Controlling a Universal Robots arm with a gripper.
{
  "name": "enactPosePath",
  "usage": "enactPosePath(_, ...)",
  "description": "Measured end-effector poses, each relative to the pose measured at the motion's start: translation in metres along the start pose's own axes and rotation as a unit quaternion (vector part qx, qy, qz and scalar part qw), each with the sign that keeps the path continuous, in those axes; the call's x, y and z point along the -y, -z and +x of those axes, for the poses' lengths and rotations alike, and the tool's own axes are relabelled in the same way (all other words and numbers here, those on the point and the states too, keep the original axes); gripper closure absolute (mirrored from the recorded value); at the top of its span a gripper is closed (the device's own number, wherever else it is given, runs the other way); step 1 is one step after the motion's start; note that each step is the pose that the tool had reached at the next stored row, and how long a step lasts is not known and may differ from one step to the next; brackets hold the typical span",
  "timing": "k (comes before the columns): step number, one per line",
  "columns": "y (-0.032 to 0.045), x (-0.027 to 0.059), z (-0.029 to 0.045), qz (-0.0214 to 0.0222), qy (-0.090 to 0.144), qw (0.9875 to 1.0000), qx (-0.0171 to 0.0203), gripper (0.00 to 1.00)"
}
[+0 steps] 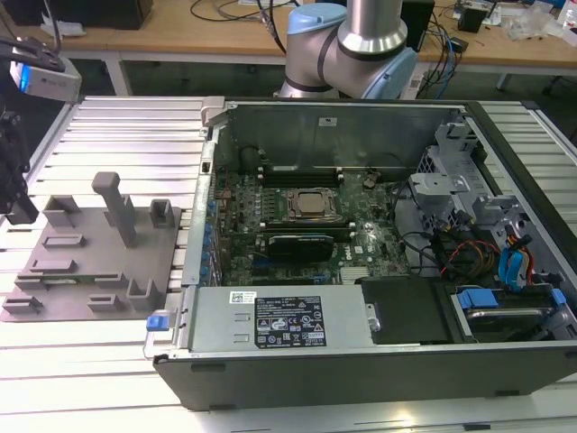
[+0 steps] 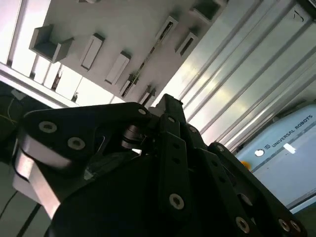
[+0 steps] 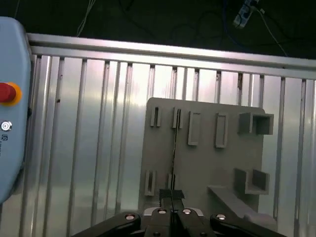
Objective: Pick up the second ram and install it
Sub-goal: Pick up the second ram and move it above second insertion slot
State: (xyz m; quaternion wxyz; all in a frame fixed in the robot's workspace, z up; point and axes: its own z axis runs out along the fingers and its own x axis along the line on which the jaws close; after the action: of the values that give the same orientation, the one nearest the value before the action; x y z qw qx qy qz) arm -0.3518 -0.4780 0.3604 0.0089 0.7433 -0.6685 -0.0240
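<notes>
Second ram [image 3: 174, 148] stands on edge in slots of the grey fixture plate [image 3: 207, 165], untouched. Gripper [image 3: 172, 193] hovers over its near end, fingers pinched together, empty. For a clean grab: jaws square astride the board, no twist.

The bench [image 1: 117, 135] is bright silver metal, striped along its length with parallel grooves. The fixture plate [image 1: 99, 257] on it, and the plate's blocks, are plain matte grey all over. The memory stick [image 3: 174, 143] in the plate shows edge-on as a thin dark line. The gripper [image 3: 172, 193] is black, dotted with small silver screw heads. The robot arm [image 1: 352, 41] is pale blue with silver sections. The computer case [image 1: 361, 383] is dark grey outside. Inside it the circuit board [image 1: 361, 244] is green, the power supply [image 1: 270, 320] is silver with a black-and-white label, and the clips [image 1: 514, 266] are bright blue. The control pendant [image 3: 10, 98] is pale blue, with a red button [image 3: 5, 93] ringed in orange-yellow.
</notes>
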Motion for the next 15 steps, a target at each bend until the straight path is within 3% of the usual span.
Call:
enactPosePath(3, -0.0001, 0.0000, 0.0000, 0.0000, 0.000, 1.0000, -0.0001, 0.92)
enactPosePath(6, -0.0013, 0.0000, 0.0000, 0.0009, -0.041, 0.9992, 0.0018, 0.92)
enactPosePath(8, -0.0025, 0.0001, 0.0000, 0.0020, -0.083, 0.9965, 0.0037, 0.92)
enactPosePath(9, -0.0026, 0.0002, -0.0001, 0.0022, -0.090, 0.9959, 0.0041, 0.92)
enactPosePath(14, -0.0026, 0.0001, -0.0002, 0.0022, -0.090, 0.9959, 0.0041, 0.91)
enactPosePath(15, -0.0025, 0.0002, -0.0002, 0.0021, -0.090, 0.9959, 0.0041, 0.79)
